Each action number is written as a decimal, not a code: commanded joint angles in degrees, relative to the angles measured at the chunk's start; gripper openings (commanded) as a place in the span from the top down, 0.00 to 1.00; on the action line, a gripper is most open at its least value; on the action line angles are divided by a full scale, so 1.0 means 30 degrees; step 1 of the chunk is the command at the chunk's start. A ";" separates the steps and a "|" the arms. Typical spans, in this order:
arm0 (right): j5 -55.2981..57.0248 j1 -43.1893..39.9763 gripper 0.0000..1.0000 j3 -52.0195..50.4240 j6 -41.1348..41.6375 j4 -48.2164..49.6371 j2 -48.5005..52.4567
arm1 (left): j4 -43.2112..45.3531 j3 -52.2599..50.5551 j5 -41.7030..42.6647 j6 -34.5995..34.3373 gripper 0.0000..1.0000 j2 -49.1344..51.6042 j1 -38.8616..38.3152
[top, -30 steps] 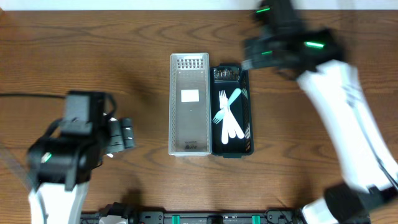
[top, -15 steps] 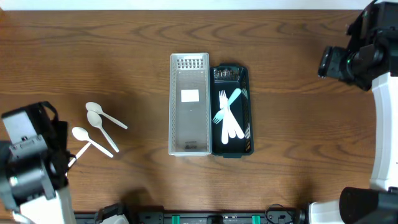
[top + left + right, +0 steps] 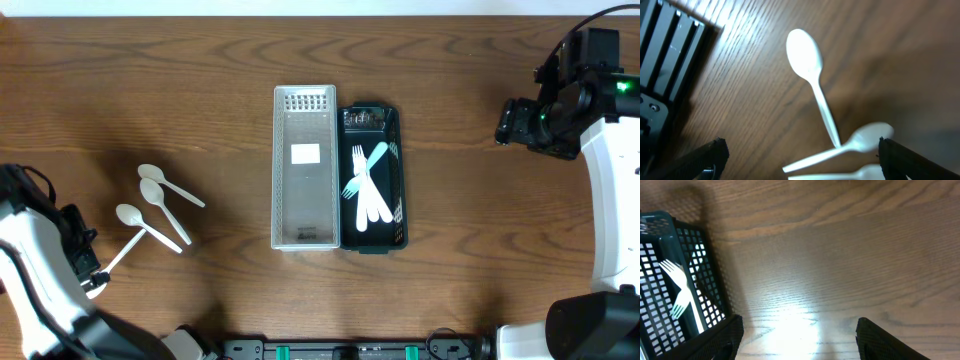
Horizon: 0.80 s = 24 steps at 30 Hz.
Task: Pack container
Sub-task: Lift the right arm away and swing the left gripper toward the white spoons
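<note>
at centre of the wood surface (image 3: 200, 60): white bin (image 3: 304, 205), long axis running 12 to 6, a white label (image 3: 305, 154) on its floor. right against its 3 o'clock side: black bin (image 3: 402, 200), mesh-walled, same orientation. inside the black bin: forks (image 3: 366, 185), white and pale blue, lying crossed in a loose pile, tines mostly toward 12.

well apart at 9 o'clock of the bins: four white spoons (image 3: 152, 190) flat on the surface, three with bowls toward 10, handles fanning toward 4 and 5, the lowest one angled against the other three, handle toward 1.

left pincer (image 3: 801, 150): released, spread wide, grasping nothing. low at 8 o'clock of the surface, close to the spoons; in its wrist view shows the spoons between the two fingertips, one full spoon with bowl toward 12, no contact visible.

right pincer (image 3: 797, 330): released too, grasping nothing, only bare wood between its fingers. sits far out at 2 o'clock of the bins, well apart from them; in its wrist view catches just a corner of the black bin at 9 o'clock, one white fork inside.
</note>
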 commanded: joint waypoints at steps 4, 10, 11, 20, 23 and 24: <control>-0.0131 0.0175 0.25 -0.0131 -0.0284 0.0044 -0.0015 | 0.0233 -0.0080 0.0903 -0.0437 0.02 0.2820 0.0546; -0.0131 0.0175 0.25 -0.0131 -0.0284 0.0044 -0.0015 | 0.1064 -0.0102 0.0627 -0.0466 0.02 0.4437 0.0546; -0.0131 0.0175 0.25 -0.0131 -0.0284 0.0036 -0.0015 | 0.1297 -0.0182 0.0495 -0.0452 0.02 0.4524 0.0546; -0.0131 0.0175 0.25 -0.0131 -0.0284 0.0015 -0.0015 | 0.6200 -0.3308 0.0233 0.0962 0.02 0.4517 0.0546; -0.0131 0.0175 0.25 -0.0131 -0.0291 -0.0095 -0.0015 | 0.7300 -0.4138 0.0233 0.1064 0.02 0.4517 0.0546; -0.0131 0.0175 0.25 -0.0131 -0.0291 -0.0109 -0.0015 | 0.7599 -0.4364 0.0233 0.1064 0.02 0.4517 0.0546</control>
